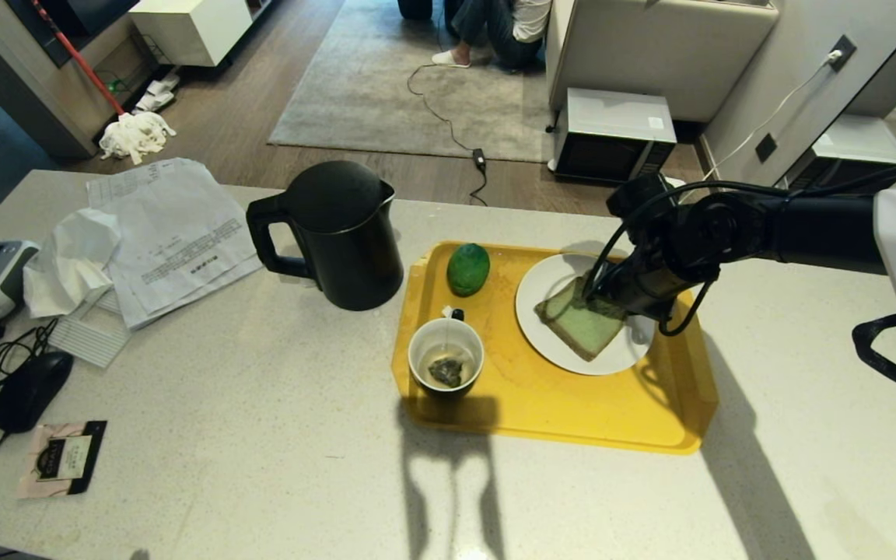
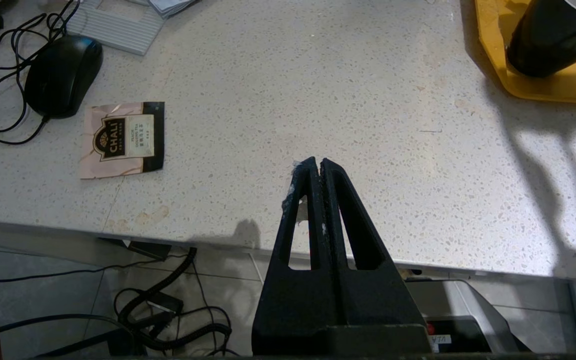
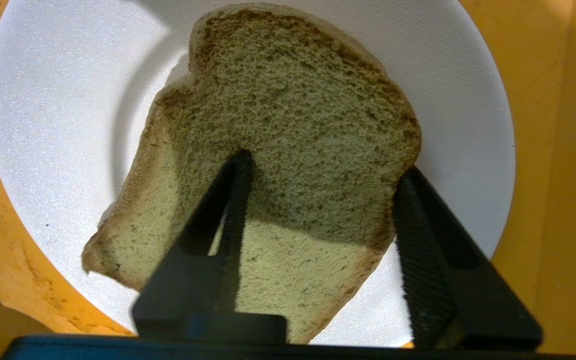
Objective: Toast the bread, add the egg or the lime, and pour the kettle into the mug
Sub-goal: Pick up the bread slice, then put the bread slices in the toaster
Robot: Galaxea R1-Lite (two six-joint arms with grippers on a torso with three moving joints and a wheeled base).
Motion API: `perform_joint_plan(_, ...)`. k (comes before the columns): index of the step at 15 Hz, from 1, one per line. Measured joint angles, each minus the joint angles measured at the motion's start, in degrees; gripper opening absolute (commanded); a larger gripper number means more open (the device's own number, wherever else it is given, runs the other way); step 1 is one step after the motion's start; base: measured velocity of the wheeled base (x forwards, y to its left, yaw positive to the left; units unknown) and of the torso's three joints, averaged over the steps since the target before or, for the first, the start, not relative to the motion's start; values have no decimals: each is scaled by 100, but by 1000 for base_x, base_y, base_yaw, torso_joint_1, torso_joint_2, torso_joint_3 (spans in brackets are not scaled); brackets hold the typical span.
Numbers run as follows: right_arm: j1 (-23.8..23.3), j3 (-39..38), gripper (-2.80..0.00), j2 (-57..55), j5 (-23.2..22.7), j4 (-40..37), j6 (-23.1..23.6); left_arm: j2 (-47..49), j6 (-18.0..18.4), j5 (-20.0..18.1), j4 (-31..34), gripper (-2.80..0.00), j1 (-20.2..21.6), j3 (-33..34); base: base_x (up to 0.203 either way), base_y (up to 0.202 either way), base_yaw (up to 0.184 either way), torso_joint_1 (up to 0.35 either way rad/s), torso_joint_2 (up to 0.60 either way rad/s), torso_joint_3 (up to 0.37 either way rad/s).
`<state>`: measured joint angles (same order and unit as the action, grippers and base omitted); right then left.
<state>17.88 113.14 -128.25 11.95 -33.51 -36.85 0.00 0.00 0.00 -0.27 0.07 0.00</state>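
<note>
A: What sits nearest on the counter?
B: The left gripper, fingers pressed together on nothing, above the counter's near edge. Past it, the mug stands on the yellow tray.
A: And the bread?
B: The bread lies on the white plate. The right gripper stands partly apart, one finger over the slice, one at its crust; a grip isn't clear.
A: Farther back?
B: The lime on the tray, the kettle just beside it.

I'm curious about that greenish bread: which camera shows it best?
The right wrist view: the bread fills the picture, crumb and browned crust plain, on the white plate. The head view shows it small, partly behind the right gripper. The left wrist view misses it.
</note>
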Motion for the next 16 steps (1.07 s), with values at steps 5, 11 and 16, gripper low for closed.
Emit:
perform_joint_plan(5, 0, 0, -280, 9, -19, 0, -5, 0, 0, 0, 0, -280, 0, 0, 0, 0, 0, 0, 0, 0)
perform_joint_plan(11, -16, -21, -280, 290, 9, -159, 1, 0, 0, 0, -4, -280, 0, 0, 0, 0, 0, 0, 0, 0)
perform_joint_plan(16, -6, -241, -280, 1013, 18, -374, 310, 0, -1, 0, 0, -280, 0, 0, 0, 0, 0, 0, 0, 0)
